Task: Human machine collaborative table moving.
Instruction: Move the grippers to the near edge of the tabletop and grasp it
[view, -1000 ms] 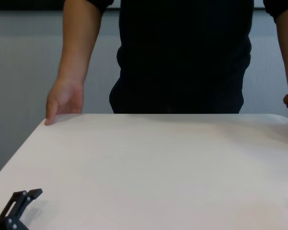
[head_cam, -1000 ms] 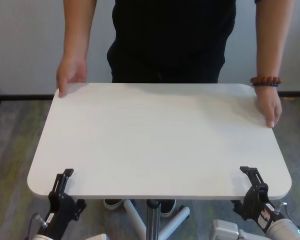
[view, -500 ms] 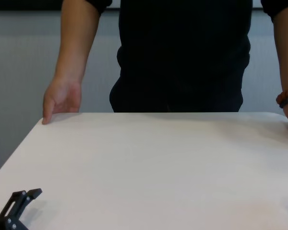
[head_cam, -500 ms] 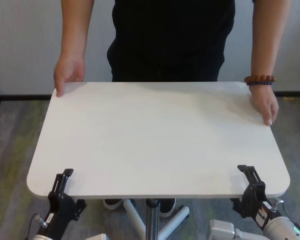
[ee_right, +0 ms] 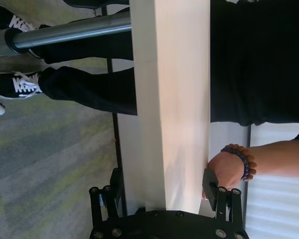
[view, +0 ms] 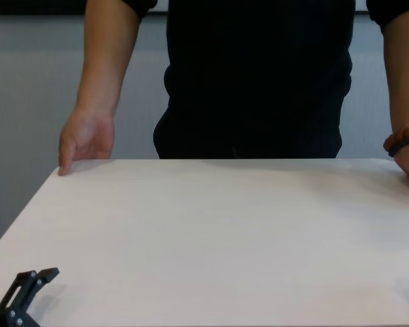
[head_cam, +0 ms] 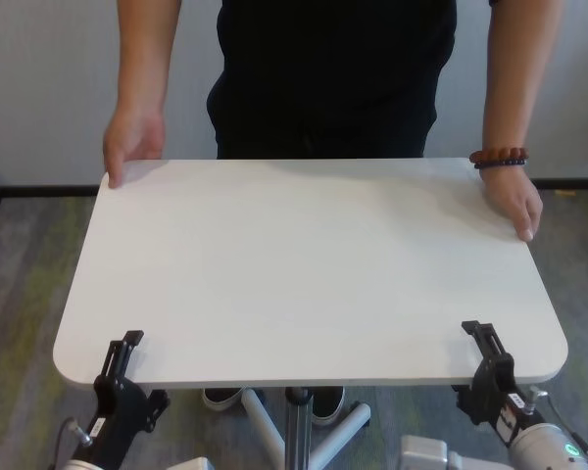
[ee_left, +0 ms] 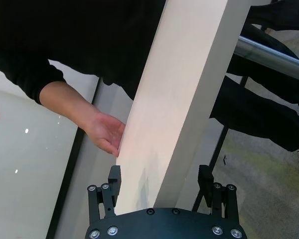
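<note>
1. The white tabletop is seen centred between robot and person, carried on a metal post above grey carpet.
2. The left pincer is set at the near left edge; in the left wrist view the slab's edge is straddled by its two fingers, one above and one below. The edge is not held.
3. The right pincer is set at the near right edge; the slab is likewise between its open fingers.
4. The far corners are gripped by the person in black: one hand at the far left corner, the other hand at the far right corner.
5. A brown bead bracelet is worn on the latter wrist.
</note>
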